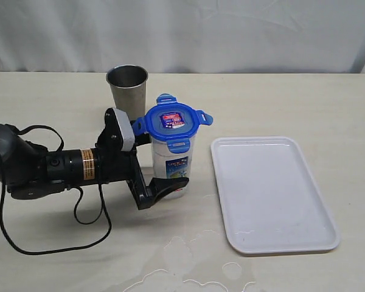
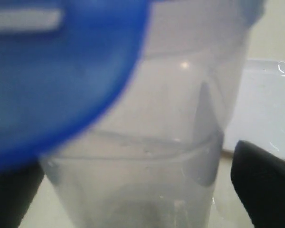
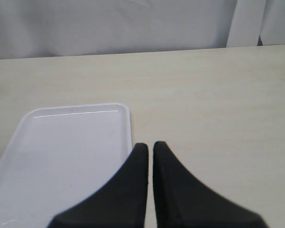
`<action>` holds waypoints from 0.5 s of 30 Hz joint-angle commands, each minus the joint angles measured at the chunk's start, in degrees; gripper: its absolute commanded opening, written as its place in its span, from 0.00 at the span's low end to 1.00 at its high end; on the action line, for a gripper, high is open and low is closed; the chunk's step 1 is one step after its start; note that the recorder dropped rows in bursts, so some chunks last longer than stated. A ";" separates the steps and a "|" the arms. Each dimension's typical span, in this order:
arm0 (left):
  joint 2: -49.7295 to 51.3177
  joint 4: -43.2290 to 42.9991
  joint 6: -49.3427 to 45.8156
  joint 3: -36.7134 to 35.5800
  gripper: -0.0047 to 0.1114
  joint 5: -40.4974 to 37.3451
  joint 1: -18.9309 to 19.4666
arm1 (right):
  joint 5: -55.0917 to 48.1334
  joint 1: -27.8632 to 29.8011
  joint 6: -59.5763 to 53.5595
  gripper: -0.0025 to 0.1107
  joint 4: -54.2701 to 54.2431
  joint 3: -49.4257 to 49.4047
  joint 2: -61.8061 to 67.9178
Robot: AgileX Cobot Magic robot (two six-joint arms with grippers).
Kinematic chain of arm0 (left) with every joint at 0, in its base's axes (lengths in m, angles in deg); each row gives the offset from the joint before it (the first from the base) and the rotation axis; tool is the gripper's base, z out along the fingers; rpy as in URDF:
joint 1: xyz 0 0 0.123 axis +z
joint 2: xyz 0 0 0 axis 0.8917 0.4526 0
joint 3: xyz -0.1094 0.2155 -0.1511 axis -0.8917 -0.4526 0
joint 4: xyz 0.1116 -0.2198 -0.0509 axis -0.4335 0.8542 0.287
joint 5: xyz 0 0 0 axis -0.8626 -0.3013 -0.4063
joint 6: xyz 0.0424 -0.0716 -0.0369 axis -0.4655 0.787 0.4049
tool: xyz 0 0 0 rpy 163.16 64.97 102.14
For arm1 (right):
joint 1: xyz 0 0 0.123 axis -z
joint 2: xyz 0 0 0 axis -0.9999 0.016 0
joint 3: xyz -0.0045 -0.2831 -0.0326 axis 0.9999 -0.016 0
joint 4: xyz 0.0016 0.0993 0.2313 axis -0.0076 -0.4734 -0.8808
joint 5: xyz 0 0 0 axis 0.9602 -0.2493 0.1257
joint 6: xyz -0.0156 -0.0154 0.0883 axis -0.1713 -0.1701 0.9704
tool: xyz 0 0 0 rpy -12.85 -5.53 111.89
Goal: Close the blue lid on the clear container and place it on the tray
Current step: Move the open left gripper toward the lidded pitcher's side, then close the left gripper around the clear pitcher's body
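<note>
The clear container (image 1: 173,165) stands upright on the table, left of the white tray (image 1: 274,194). The blue lid (image 1: 172,121) sits on top of it with its flaps sticking outward. My left gripper (image 1: 169,181) reaches in from the left, open, its jaws straddling the container's lower half. In the left wrist view the container (image 2: 147,156) fills the space between the black fingers (image 2: 263,185), with a narrow gap showing at one finger, and the lid (image 2: 57,80) is a blue blur. My right gripper (image 3: 150,147) is shut and empty, held back out of the exterior view.
A steel cup (image 1: 127,88) stands just behind the container and the left gripper. Water puddles (image 1: 182,264) lie near the table's front edge. A black cable (image 1: 48,246) loops under the left arm.
</note>
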 commanded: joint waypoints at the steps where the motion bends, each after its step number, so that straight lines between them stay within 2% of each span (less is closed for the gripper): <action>1: 0.34 0.70 0.22 1.55 0.94 1.10 -0.61 | 0.23 -0.04 -0.48 0.06 -0.14 -0.11 -0.22; 15: 0.79 2.24 0.22 2.08 0.94 -0.13 -1.60 | 0.23 -0.04 -0.48 0.06 -0.14 -0.11 -0.22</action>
